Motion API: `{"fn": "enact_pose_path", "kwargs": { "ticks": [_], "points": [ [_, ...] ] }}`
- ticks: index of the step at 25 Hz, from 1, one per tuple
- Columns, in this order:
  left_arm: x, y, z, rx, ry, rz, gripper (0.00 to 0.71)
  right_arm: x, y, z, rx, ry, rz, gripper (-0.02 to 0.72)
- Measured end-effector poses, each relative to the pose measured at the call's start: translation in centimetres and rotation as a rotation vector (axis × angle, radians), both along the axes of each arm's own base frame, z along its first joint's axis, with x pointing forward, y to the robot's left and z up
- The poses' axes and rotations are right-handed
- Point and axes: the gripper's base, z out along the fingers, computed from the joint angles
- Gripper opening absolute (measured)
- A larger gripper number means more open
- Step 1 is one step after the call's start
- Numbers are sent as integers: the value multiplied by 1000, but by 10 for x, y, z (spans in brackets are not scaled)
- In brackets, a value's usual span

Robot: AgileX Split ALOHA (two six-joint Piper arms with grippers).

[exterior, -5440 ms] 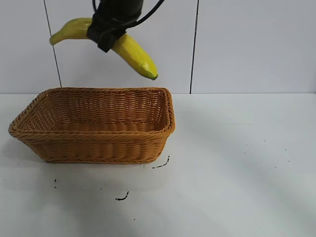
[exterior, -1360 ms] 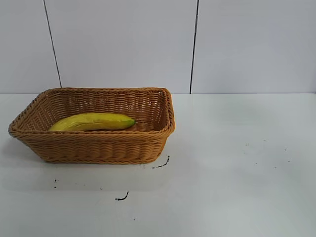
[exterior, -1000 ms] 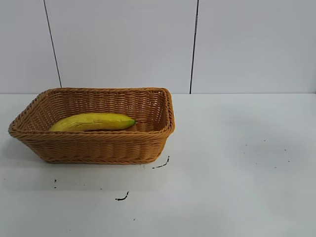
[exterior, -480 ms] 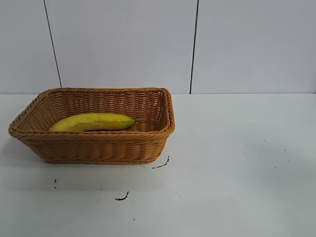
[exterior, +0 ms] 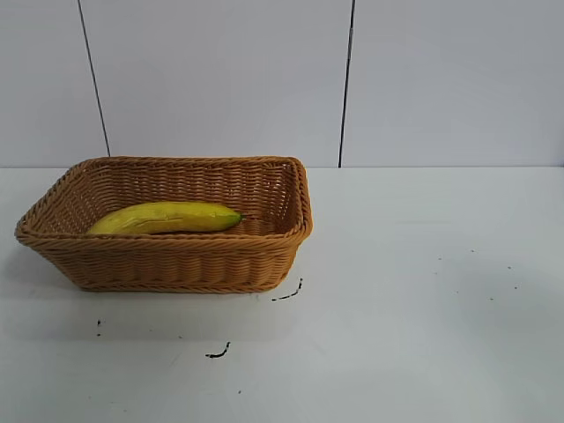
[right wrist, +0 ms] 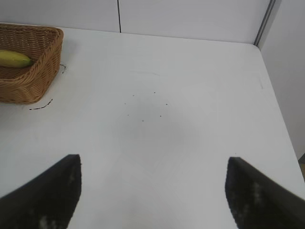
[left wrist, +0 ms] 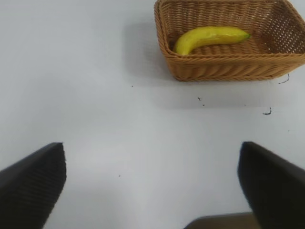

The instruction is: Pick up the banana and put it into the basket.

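Observation:
The yellow banana (exterior: 166, 217) lies lengthwise inside the woven wicker basket (exterior: 176, 261) at the table's left. It also shows in the left wrist view (left wrist: 209, 37) in the basket (left wrist: 228, 67), and its tip shows in the right wrist view (right wrist: 13, 59) in the basket (right wrist: 33, 76). My left gripper (left wrist: 151, 150) is open and empty, held above bare table well away from the basket. My right gripper (right wrist: 153, 164) is open and empty above the table's right part. Neither arm shows in the exterior view.
The white table (exterior: 423, 291) carries small black marks (exterior: 287, 293) in front of the basket. A white panelled wall (exterior: 352, 79) stands behind. The table's far edge and a side wall (right wrist: 286, 71) show in the right wrist view.
The banana was held above the basket earlier; since then it lies in the basket and the arm has left the exterior view. Nothing has moved over the last second.

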Motion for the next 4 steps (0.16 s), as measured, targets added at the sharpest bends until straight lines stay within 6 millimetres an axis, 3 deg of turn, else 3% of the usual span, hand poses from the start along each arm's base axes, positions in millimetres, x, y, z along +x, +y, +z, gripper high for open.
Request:
{"fn": "enact_pose_path", "kwargs": {
  "ticks": [4],
  "points": [
    [0, 0, 0, 0, 0, 0, 695, 0, 0, 0, 0, 0, 0, 595]
  ]
}}
